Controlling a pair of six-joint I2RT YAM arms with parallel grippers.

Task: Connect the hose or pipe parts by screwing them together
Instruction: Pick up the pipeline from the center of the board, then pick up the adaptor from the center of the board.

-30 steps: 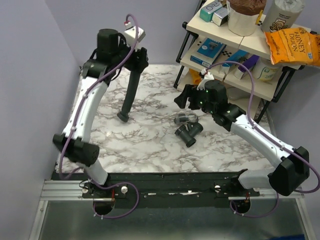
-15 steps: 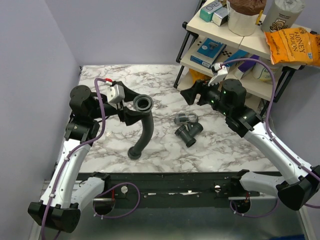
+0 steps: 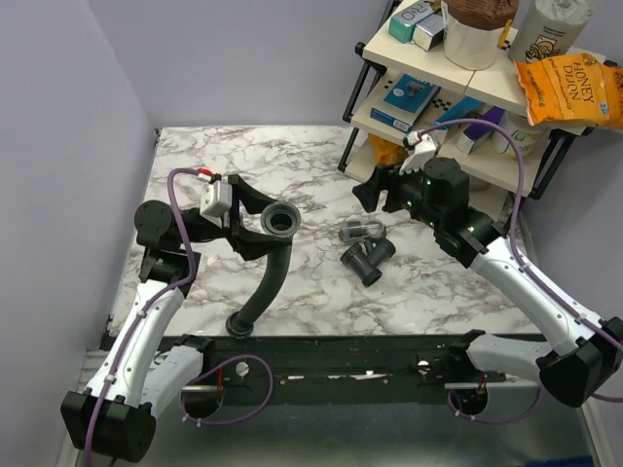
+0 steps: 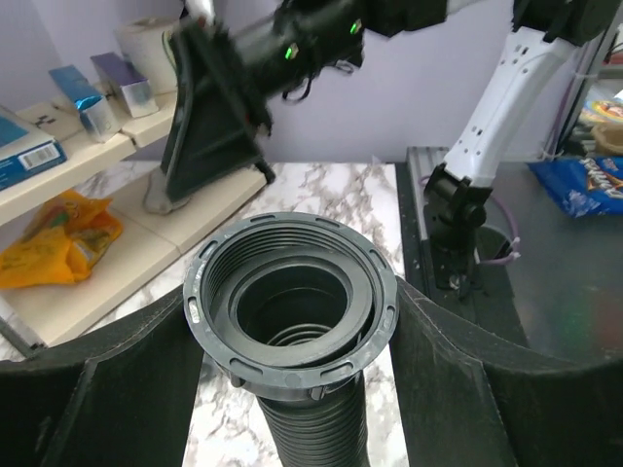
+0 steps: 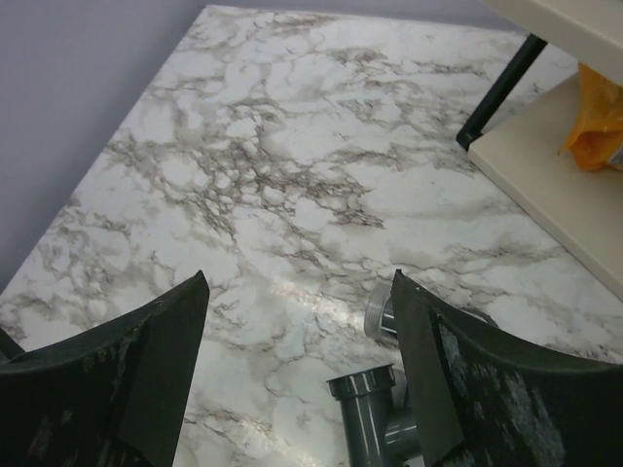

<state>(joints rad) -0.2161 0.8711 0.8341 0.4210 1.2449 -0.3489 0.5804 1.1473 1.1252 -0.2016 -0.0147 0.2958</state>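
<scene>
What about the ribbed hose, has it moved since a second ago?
Yes. The hose swung toward the near edge of the table; its lower end now lies nearer than the Y-shaped fitting.

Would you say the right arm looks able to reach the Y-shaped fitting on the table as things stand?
Probably yes. The right claw is open and hovers close by the Y-shaped fitting, with nothing showing between them; the left claw holds the hose well off to the side.

Marble table [image 3: 311, 161] w/ purple walls [image 3: 253, 58] left & far. Shelf rack [image 3: 438, 64] far right: orange chip bag [image 3: 569, 89] top, white tub [image 3: 474, 41] beside, blue box [image 3: 407, 97] mid, yellow bag [image 3: 382, 151] low.
</scene>
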